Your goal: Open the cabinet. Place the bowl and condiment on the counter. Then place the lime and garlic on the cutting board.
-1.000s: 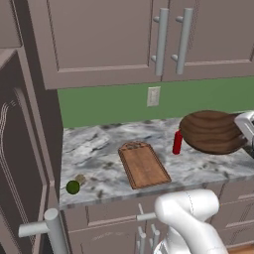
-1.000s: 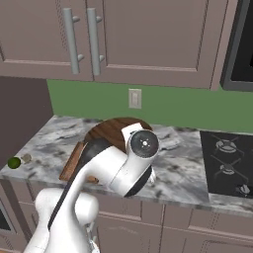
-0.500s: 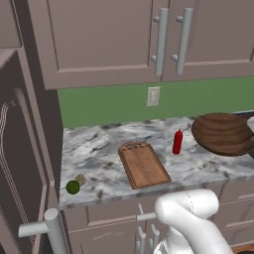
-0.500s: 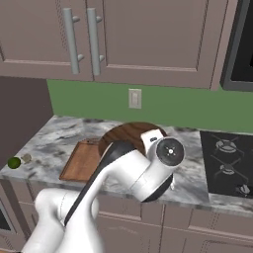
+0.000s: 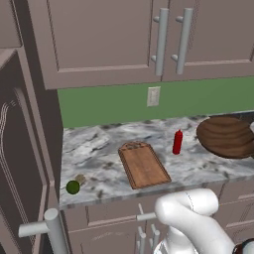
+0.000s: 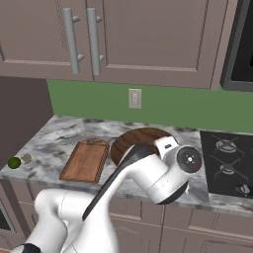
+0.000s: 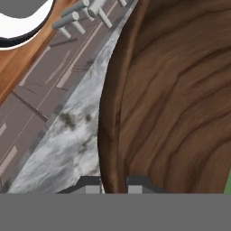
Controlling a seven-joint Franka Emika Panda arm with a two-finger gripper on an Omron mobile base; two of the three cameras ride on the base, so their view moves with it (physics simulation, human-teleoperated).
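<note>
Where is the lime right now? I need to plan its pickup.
In the left base view the lime sits near the counter's front left edge, right beside the garlic and left of the cutting board.

Dark wood-grain bowl (image 5: 225, 136), matt wood cutting board (image 5: 144, 164), veined marble counter (image 5: 101, 149), smooth plastic-looking condiment (image 5: 177, 142)

green backsplash (image 5: 109, 104), white wall outlet (image 5: 154, 96), black stovetop (image 6: 230, 163)

A domestic kitchen: a veined marble counter (image 5: 104, 149) against a green backsplash (image 6: 173, 106), taupe wall cabinets (image 5: 119, 39) above the gripper (image 7: 113, 182), a wall outlet (image 6: 134, 98), and a black gas hob (image 6: 230, 163) just beside it.
</note>
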